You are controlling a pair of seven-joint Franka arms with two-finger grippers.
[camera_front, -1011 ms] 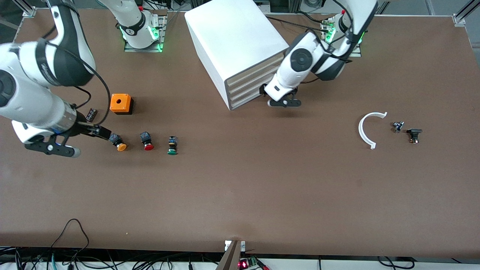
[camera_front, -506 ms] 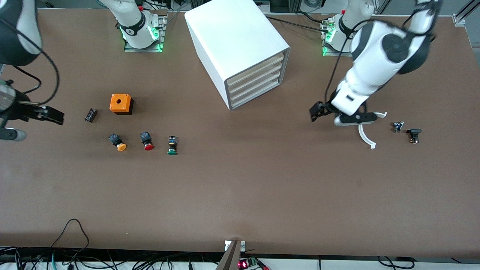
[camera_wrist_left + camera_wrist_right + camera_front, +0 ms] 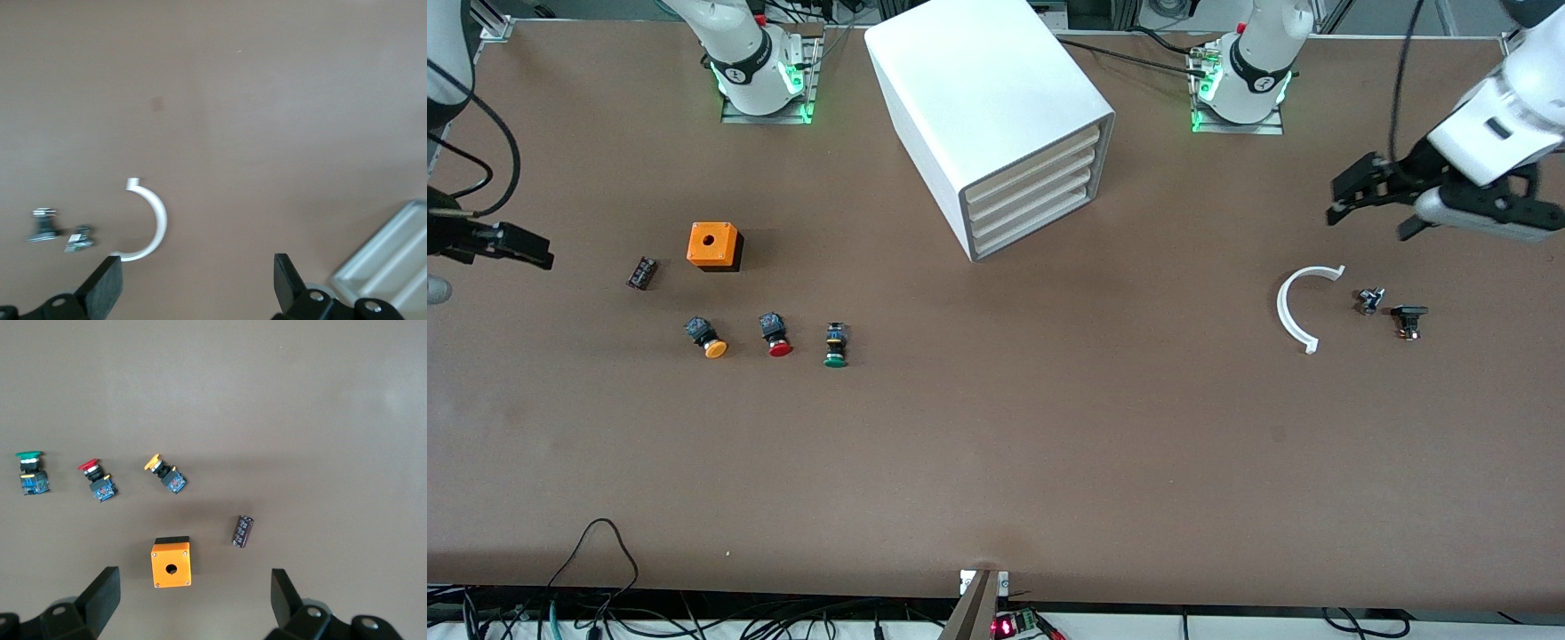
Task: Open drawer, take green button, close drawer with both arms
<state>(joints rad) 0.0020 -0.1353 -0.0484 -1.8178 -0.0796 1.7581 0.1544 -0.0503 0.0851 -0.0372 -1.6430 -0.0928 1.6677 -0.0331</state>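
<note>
Both arms have withdrawn outward since the earlier frames. The left gripper (image 3: 1369,200), fingers apart and empty, now hangs at the right edge of the front view, above the white arc (image 3: 1294,307). The right gripper (image 3: 520,249), fingers apart, sits at the left edge. The drawer (image 3: 1040,228) is shut, lowest in the cabinet (image 3: 983,98). The button (image 3: 835,345) lies lower left of the cabinet, beside the red button (image 3: 775,334). The lower half of the table (image 3: 996,462) is bare.
</note>
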